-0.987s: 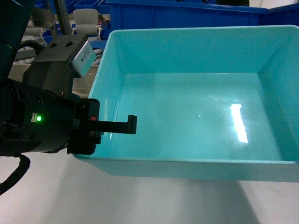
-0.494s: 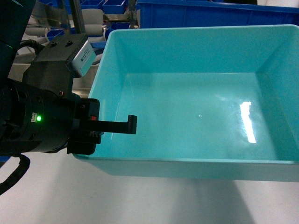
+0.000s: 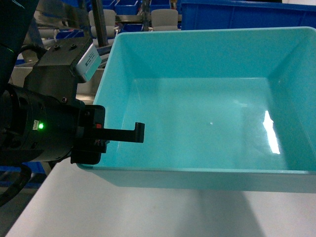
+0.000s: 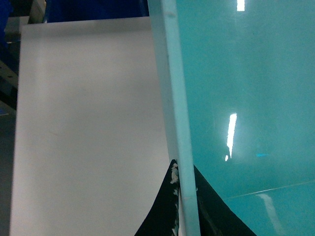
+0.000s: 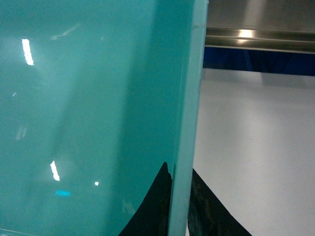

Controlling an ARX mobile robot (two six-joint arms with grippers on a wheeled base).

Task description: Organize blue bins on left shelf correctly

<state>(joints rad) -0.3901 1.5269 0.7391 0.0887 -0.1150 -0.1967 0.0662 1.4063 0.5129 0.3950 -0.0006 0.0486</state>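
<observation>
White tabletop (image 3: 148, 212), one turquoise bin (image 3: 207, 123), two clamped grippers (image 4: 184, 196) (image 5: 178, 196).

Left end effector (image 3: 129, 140) clamped, right end effector (image 5: 179, 206) clamped

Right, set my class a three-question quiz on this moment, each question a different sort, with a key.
1. True or false: the turquoise bin holds parts.
2. Where does the left gripper grip the bin? A) near rim B) left wall C) floor
3. Fill in: in the right wrist view, the right gripper has one finger inside the bin wall and one ____.

Key: 1 false, it is empty. 2 B. 3 outside.
</observation>
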